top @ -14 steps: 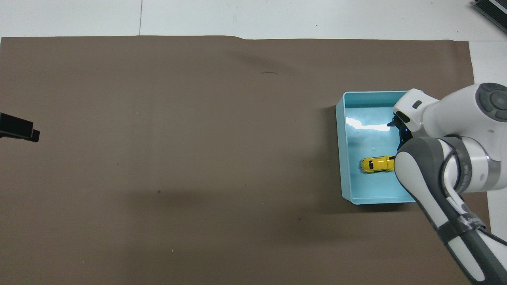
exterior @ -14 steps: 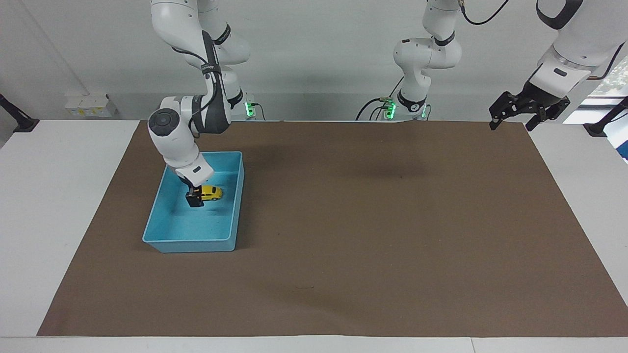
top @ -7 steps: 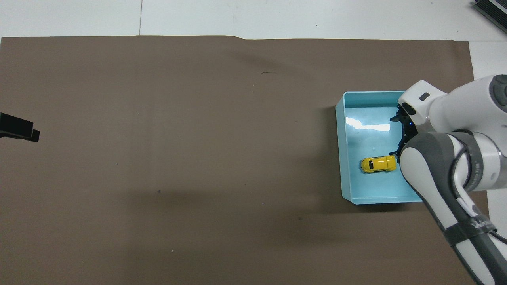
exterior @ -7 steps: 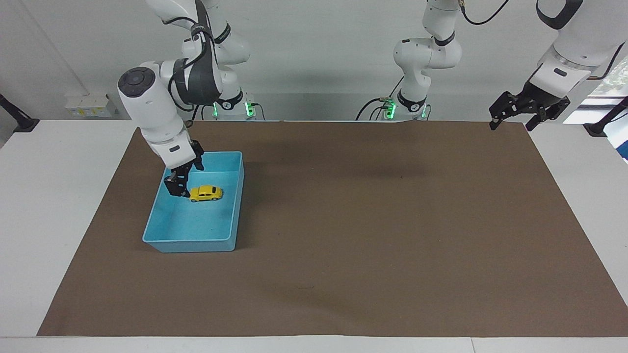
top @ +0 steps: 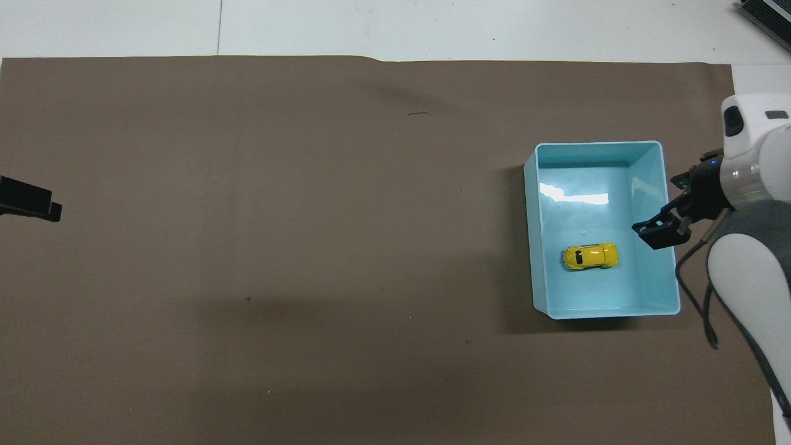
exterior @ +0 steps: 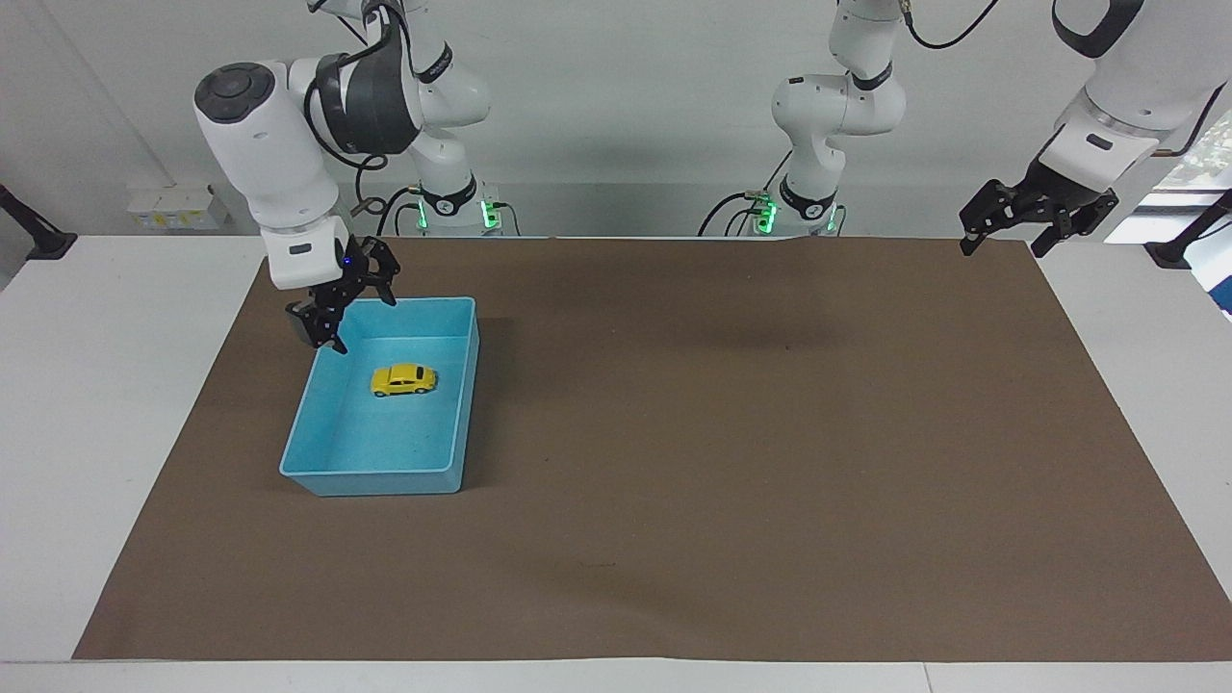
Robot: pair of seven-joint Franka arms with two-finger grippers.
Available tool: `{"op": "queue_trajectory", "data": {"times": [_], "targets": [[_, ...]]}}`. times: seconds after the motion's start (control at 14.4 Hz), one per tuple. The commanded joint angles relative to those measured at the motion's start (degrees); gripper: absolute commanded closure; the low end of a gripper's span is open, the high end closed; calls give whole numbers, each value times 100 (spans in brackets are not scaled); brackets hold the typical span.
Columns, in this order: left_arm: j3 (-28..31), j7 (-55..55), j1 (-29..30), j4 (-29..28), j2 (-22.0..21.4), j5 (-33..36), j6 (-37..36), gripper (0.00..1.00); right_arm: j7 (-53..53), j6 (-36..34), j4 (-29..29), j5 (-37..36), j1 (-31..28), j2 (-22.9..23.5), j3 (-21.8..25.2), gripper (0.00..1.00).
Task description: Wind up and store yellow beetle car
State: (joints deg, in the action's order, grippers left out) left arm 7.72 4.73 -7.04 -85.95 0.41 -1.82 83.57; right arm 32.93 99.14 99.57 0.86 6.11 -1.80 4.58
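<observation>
While my right gripper [exterior: 350, 313] hangs with fingers wide and holding nothing over the bin's [exterior: 469, 385] corner, the car [exterior: 403, 379] sits on its wheels inside the bin. My left gripper [exterior: 1005, 231] waits over the mat's [exterior: 731, 462] corner, fingers apart, mostly cut off from above.

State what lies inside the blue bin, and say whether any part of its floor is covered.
Inside the blue bin only the yellow beetle car rests on its wheels. The floor shows uncovered except beneath the car.
</observation>
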Motion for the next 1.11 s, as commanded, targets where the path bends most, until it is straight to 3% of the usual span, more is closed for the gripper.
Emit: {"op": "queue_trajectory", "data": {"times": [0.0,0.42,0.63,0.83,1.04], "targets": [[-8,81,18,-107,-111,24,-25,0,-1538,-334,-385,45,-93,22,-19,0],[-8,81,27,-107,-111,24,-25,0,-4037,-528,-763,212,-110,127,-28,0],[1,81,18,-107,-111,33,-25,0,-4137,-746,-860,327,-189,197,25,0],[-8,81,18,-107,-111,24,-25,0,-4145,-1283,-1728,353,-269,610,42,0],[1,81,18,-107,-111,24,-25,0,-4084,-1117,-1713,301,-277,628,34,0]]}}
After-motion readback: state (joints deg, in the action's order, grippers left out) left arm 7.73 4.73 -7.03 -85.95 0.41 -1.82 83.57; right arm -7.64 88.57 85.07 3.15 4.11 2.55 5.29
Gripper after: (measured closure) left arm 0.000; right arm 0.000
